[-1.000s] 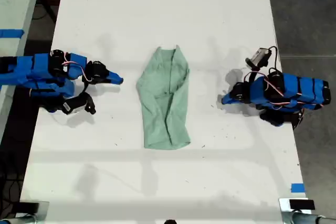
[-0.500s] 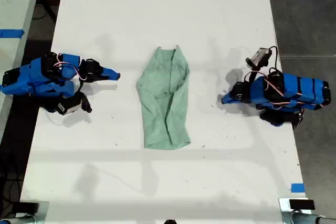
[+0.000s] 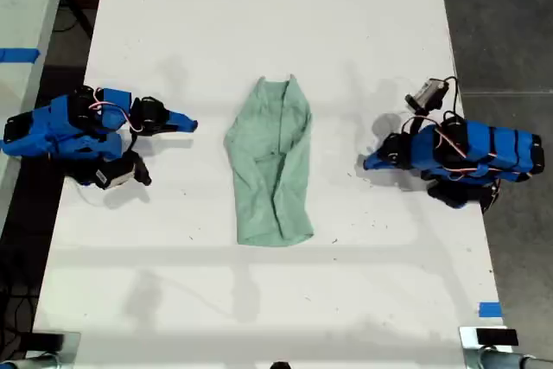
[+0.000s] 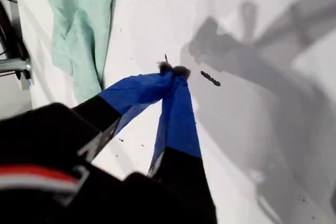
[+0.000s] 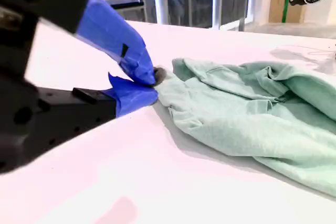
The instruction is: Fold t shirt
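Note:
The t shirt (image 3: pixel 272 166) lies as a long, wrinkled, pale mint-green strip in the middle of the white table (image 3: pixel 259 23), with its notched collar end toward the far edge. My first gripper (image 3: pixel 370 162) rests at the exterior view's right, shut, with its blue tips together on the bare table (image 4: pixel 173 69). The shirt (image 4: pixel 79 30) lies well off from it. My second gripper (image 3: pixel 192 124) sits at the exterior view's left, also shut and empty (image 5: pixel 152 80). It points at the shirt (image 5: pixel 252 114) with a gap of bare table between them.
A second pale table with blue tape (image 3: pixel 17 54) stands past the exterior view's left edge. Dark floor runs along the exterior view's right. A blue tape mark (image 3: pixel 489 309) and a metal fitting (image 3: pixel 488 339) sit near the table's near corner on that side.
The second arm drew back toward the exterior view's left a second ago and has stayed still since. The first arm and the shirt have barely moved.

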{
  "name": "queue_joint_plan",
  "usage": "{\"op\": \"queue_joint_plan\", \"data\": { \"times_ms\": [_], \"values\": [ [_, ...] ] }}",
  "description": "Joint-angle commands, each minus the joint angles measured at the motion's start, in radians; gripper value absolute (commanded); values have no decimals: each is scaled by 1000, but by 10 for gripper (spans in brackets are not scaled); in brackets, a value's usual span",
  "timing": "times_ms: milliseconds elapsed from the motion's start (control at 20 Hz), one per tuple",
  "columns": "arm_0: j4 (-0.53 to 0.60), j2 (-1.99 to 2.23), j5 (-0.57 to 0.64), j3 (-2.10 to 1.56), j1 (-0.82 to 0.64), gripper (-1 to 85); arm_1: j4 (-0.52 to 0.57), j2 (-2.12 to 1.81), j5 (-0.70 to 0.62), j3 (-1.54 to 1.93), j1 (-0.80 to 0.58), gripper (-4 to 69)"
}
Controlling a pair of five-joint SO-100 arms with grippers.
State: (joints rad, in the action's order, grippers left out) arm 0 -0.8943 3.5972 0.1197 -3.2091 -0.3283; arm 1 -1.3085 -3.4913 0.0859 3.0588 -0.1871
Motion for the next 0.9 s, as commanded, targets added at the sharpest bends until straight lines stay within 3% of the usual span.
{"op": "queue_joint_plan", "data": {
  "times_ms": [0, 850],
  "values": [
    [-8, 8, -25, -8, -14, -1, 26, -14, 21, 41, -15, -19],
    [-14, 8, -17, -2, -14, -1, 17, -14, 15, 43, 9, -21]
  ]
}}
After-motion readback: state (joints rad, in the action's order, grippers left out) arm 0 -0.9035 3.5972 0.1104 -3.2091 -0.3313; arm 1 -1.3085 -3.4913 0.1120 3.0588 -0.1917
